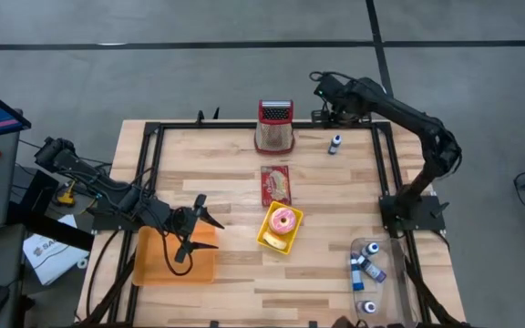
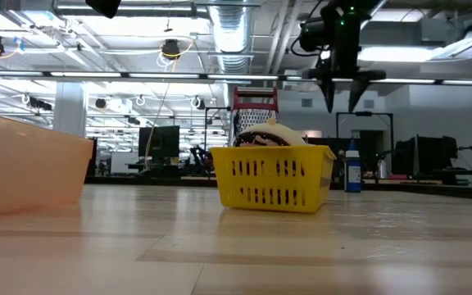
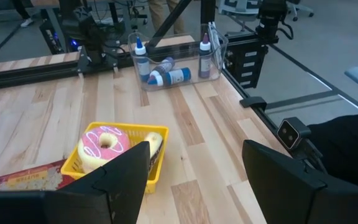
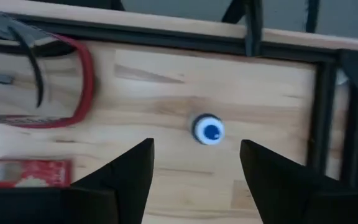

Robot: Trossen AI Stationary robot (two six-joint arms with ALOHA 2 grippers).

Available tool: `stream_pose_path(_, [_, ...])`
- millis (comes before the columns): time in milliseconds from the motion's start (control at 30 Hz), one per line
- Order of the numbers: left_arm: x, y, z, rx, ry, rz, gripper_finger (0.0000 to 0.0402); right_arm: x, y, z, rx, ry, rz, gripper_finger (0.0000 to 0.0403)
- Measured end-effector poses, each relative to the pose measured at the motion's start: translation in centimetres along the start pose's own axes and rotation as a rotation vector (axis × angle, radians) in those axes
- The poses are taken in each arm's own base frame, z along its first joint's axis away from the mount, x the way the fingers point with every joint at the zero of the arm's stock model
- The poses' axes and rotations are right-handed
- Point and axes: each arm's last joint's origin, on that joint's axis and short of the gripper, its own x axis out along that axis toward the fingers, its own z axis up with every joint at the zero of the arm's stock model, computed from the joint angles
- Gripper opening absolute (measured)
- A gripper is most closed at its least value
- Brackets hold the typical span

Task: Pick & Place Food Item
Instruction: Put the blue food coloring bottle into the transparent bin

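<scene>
The right gripper hangs high over the far edge of the surface, pointing down, with its 2 dark fingers spread and nothing between them. Right under it stands 1 small bottle with a round blue and white cap. Near that bottle stands 1 metal grater with a red handle.

The left gripper hangs high at the near left side, over 1 flat orange tray. Its 2 fingers are spread too, and it holds nothing.

The food is in the middle of the surface. 1 round donut with pink icing and a hole lies in a small yellow plastic basket with slotted walls. Under the donut is something pale and long; I cannot tell what it is. Just beside the basket, on the far side, lies 1 flat red packet of food.

At the near right corner is 1 clear plastic box. It holds a few small bottles with blue caps, some upright and some lying down.

The surface is made of light wood strips with a black metal frame around it.
</scene>
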Motion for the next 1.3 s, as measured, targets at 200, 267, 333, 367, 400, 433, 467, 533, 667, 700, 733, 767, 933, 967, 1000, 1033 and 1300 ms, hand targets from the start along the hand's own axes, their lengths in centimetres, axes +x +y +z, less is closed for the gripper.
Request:
stream_pose_path(200, [0.0, 0.0, 0.0, -0.001, 0.001, 0.001, 0.025, 2.7, 0.5, 1.5, 0.041, 0.059, 0.041, 0.0231])
stream_pose_path(267, [0.0, 0.0, 0.0, -0.015, 0.001, 0.001, 0.025, 4.1, 0.8, 1.8, 0.044, 0.096, 0.025, 0.0231])
stream_pose_path(333, [0.0, 0.0, 0.0, -0.02, 0.001, 0.002, 0.025, 5.5, 1.1, 2.0, 0.04, 0.136, 0.0, 0.0231])
stream_pose_path(367, [0.0, 0.0, 0.0, -0.022, 0.0, 0.004, 0.025, 6.2, 1.2, 2.0, 0.034, 0.165, -0.008, 0.0231])
stream_pose_path(400, [0.0, 0.0, 0.0, -0.023, 0.001, 0.004, 0.025, 6.8, 1.3, 2.0, 0.028, 0.187, -0.013, 0.0231])
stream_pose_path(433, [0.0, 0.0, 0.0, -0.023, 0.001, 0.004, 0.025, 7.3, 1.3, 2.1, 0.023, 0.199, -0.017, 0.0231])
stream_pose_path(467, [0.0, 0.0, 0.0, -0.023, 0.001, 0.004, 0.025, 7.6, 1.2, 2.1, 0.017, 0.213, -0.023, 0.0231])
stream_pose_path(533, [0.0, 0.0, 0.0, -0.02, 0.001, 0.004, 0.025, 8.0, 0.8, 2.1, 0.003, 0.245, -0.053, 0.0231])
stream_pose_path(667, [0.0, 0.0, 0.0, -0.019, 0.003, 0.004, 0.025, 8.1, -0.1, 2.4, -0.033, 0.267, -0.089, 0.0231])
stream_pose_path(700, [0.0, 0.0, 0.0, -0.018, 0.003, 0.004, 0.025, 7.9, -0.3, 2.4, -0.038, 0.256, -0.095, 0.0231])
stream_pose_path(733, [0.0, 0.0, 0.0, -0.018, 0.003, 0.004, 0.025, 7.7, -0.6, 2.5, -0.04, 0.25, -0.096, 0.0231])
stream_pose_path(767, [0.0, 0.0, 0.0, -0.018, 0.003, 0.004, 0.025, 7.4, -0.7, 2.6, -0.042, 0.242, -0.089, 0.0231])
stream_pose_path(933, [0.0, 0.0, 0.0, -0.016, 0.004, 0.004, 0.025, 6.8, -1.0, 2.6, -0.045, 0.23, -0.079, 0.023])
stream_pose_path(967, [0.0, 0.0, 0.0, -0.018, 0.004, 0.004, 0.025, 6.8, -1.0, 2.6, -0.047, 0.237, -0.083, 0.023])
stream_pose_path(1000, [0.0, 0.0, 0.0, -0.019, 0.003, 0.004, 0.025, 6.8, -0.9, 2.5, -0.05, 0.238, -0.083, 0.023])
stream_pose_path(1033, [0.0, 0.0, 0.0, -0.021, 0.003, 0.004, 0.025, 6.9, -0.7, 2.5, -0.054, 0.235, -0.081, 0.023])
stream_pose_path(1300, [0.0, -0.1, -0.1, -0.05, 0.008, -0.004, 0.025, 8.8, -1.1, 0.8, -0.073, 0.337, -0.092, 0.023])
